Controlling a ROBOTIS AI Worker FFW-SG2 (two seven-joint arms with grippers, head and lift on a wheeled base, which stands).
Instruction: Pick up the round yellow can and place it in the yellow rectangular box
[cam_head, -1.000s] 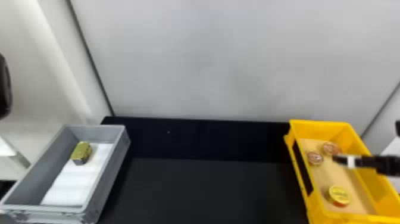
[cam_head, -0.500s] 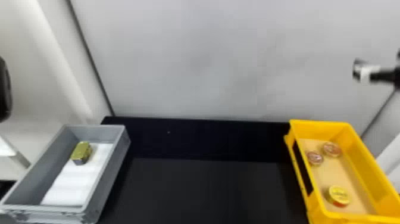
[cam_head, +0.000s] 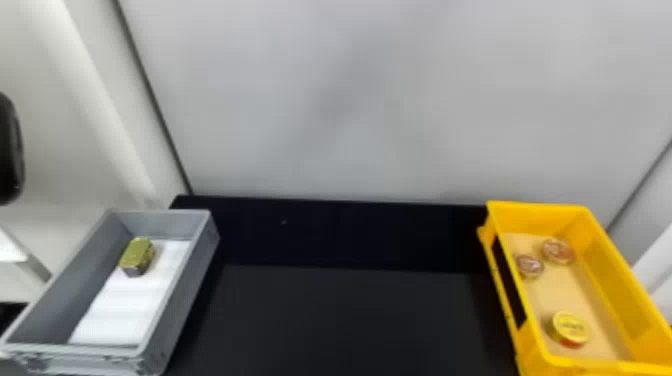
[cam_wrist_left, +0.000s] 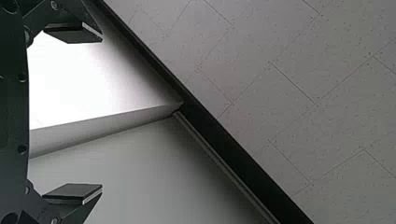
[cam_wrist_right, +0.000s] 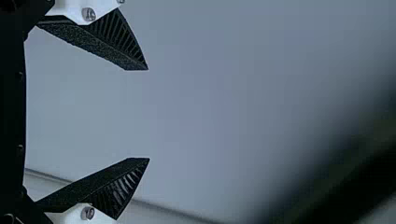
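The round yellow can (cam_head: 570, 327), with red low on its side, lies in the near part of the yellow rectangular box (cam_head: 620, 280) at the right of the head view. In the right wrist view my right gripper (cam_wrist_right: 148, 114) is open, its two black ribbed fingers wide apart with nothing between them. A dark part of my left arm (cam_head: 10, 150) stands at the head view's left edge, parked. My left gripper (cam_wrist_left: 102, 113) is open and holds nothing in the left wrist view.
Two small reddish round cans (cam_head: 558, 251) sit toward the yellow box's far end. At the left, a grey box (cam_head: 185, 295) holds a gold-green block-shaped can (cam_head: 137, 256) on white lining. A black table (cam_head: 340, 315) lies between the boxes, before a pale wall.
My right gripper was over the yellow box, then rose up and away to the right, and has left the head view. The cans and boxes have kept their places.
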